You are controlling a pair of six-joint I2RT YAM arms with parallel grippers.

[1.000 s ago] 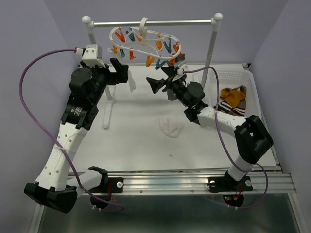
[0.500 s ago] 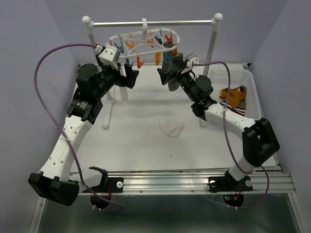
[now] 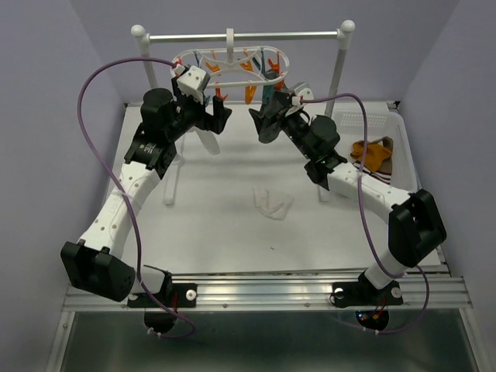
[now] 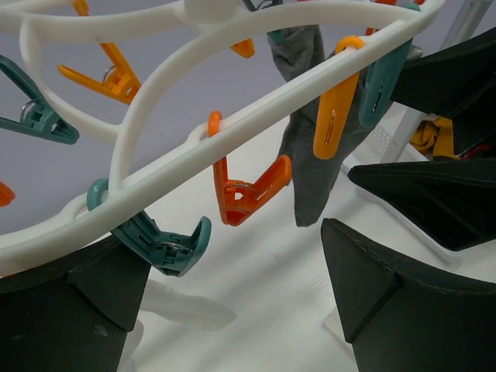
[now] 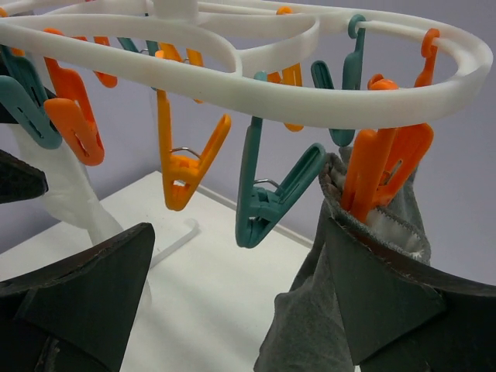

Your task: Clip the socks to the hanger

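Hanger [image 3: 232, 63] hangs by its hook from the metal rail [image 3: 294, 35] at the back of the counter [image 3: 209, 232]. It is a white oval double frame, with orange and teal clips dangling all round it.

Left pincer [image 4: 236, 260] is raised close under the hanger's left side. Its jaws are spread wide and nothing is between them. An orange clip [image 4: 244, 194] and a teal clip [image 4: 167, 240] hang just above the gap.

Right pincer [image 5: 240, 240] is up under the hanger's right side, facing the left one. It is released too, with its fingers apart and empty. A teal clip [image 5: 267, 194] dangles over the gap.

Grey sock [image 5: 298, 333] is pinched at its cuff by an orange clip [image 5: 380, 174] on the frame's right end. It hangs straight down just beside the right pincer's outer finger. Contact with that finger is unclear.

A pale white piece [image 5: 74, 198] hangs at the frame's far left. Cannot tell whether it is a sock.

White sock [image 3: 271, 204] lies crumpled mid-counter, well apart from both arms. More socks [image 3: 372, 155], mustard and brown-striped, lie heaped in the white perforated basket [image 3: 364, 118] on the right.
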